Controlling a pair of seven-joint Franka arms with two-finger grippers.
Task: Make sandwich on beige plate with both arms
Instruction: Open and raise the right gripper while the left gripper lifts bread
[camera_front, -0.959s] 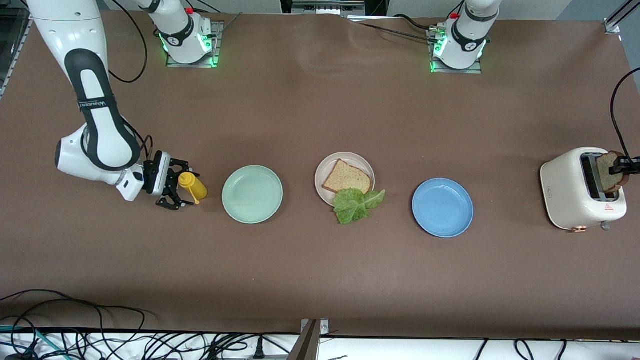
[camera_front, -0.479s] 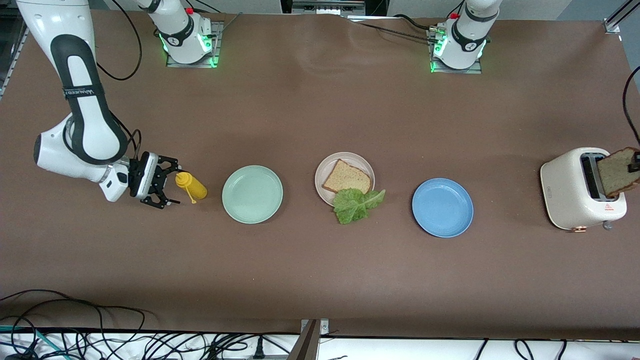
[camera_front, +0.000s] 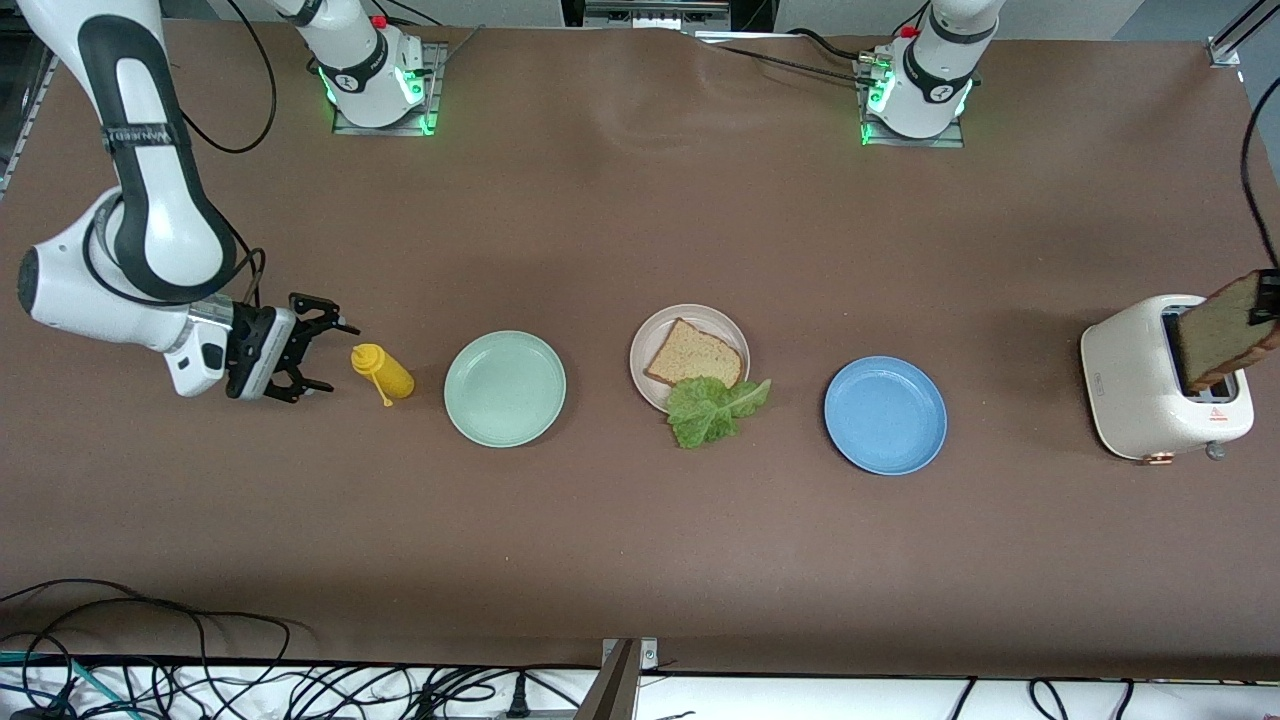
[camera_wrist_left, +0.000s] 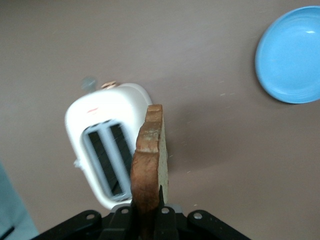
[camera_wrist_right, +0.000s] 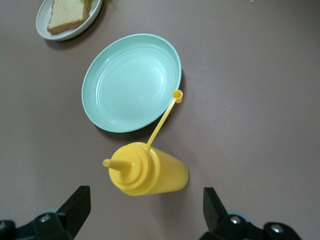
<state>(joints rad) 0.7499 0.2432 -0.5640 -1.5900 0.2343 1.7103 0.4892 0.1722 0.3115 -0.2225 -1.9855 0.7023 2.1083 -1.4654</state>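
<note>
The right arm's black band carries white lettering too small to read. The left tool (camera_wrist_left: 146, 220) is clamped on a bread slice (camera_front: 1222, 330) over the toaster (camera_front: 1150, 385). The right tool (camera_front: 318, 358), fingers spread wide, holds nothing beside the yellow bottle (camera_front: 382, 370). On the brown counter (camera_front: 640, 540), the beige plate (camera_front: 652, 340) carries another slice (camera_front: 692, 354) with the lettuce (camera_front: 712, 408) overhanging its rim.

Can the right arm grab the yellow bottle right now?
Probably yes. The right gripper is open beside the bottle, which lies between its fingers in the wrist view, with nothing in the way.
</note>
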